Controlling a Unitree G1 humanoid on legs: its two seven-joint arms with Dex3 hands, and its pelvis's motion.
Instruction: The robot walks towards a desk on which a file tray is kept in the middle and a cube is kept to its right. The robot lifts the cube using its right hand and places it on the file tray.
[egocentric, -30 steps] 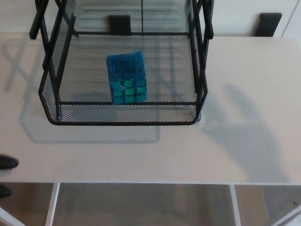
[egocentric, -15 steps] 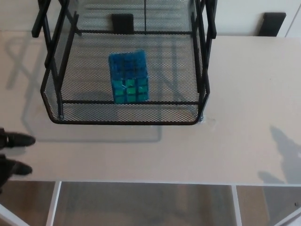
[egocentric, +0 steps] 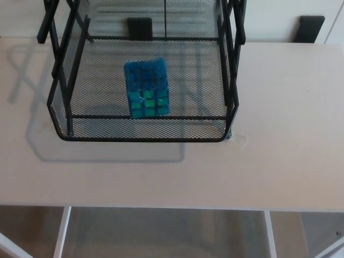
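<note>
Lying inside the black wire-mesh file tray (egocentric: pixel 145 138), on its bottom shelf, slightly left of its middle and close to its front rail: a blue puzzle cube (egocentric: pixel 147 88), top face blue, near face mixed green and blue tiles. Touching only the mesh floor, clear of the tray's side walls. Under the tray, a pale desk (egocentric: pixel 269 166). Behind the tray and off to its right, a dark block (egocentric: pixel 311 28), perhaps a bracket. Left hand and right hand both out of frame; grip impossible to tell.

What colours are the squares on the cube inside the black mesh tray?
Blue squares on top, green-teal on its front face, on the small puzzle cube; head view.
</note>
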